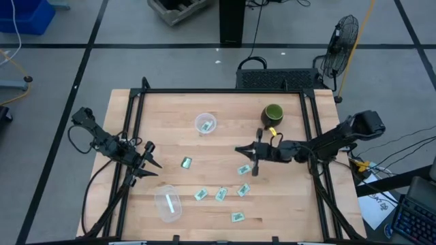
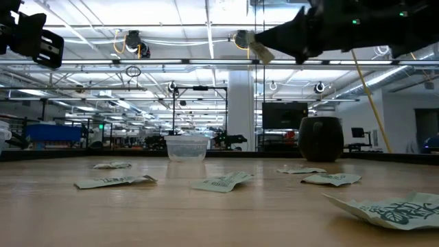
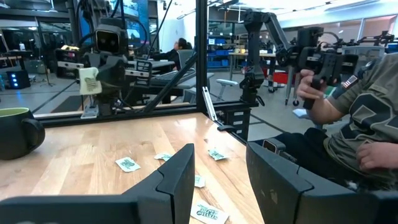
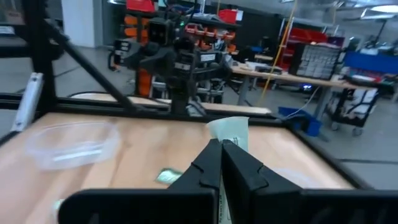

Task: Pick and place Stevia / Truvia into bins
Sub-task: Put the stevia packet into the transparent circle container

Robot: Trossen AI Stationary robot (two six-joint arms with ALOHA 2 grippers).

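One sachet [image 4: 229, 132] is pinched in the right gripper [image 1: 240, 150], raised above the table [image 1: 225, 109] centre. Advise carrying it squarely over the round cup [image 1: 205, 124] before releasing. Left gripper [image 1: 154, 164] waits, fingers spread.

Bright, even overhead light from ceiling strip lamps [image 2: 89, 27]; some glare up there. Shadows on the table [image 1: 225, 146] soft, faint. Low view: nearest sachet [image 2: 391, 209] blurred, bkgd fairly sharp. Right wrist view soft overall; but its fingers [image 4: 205, 168] fairly sharp.
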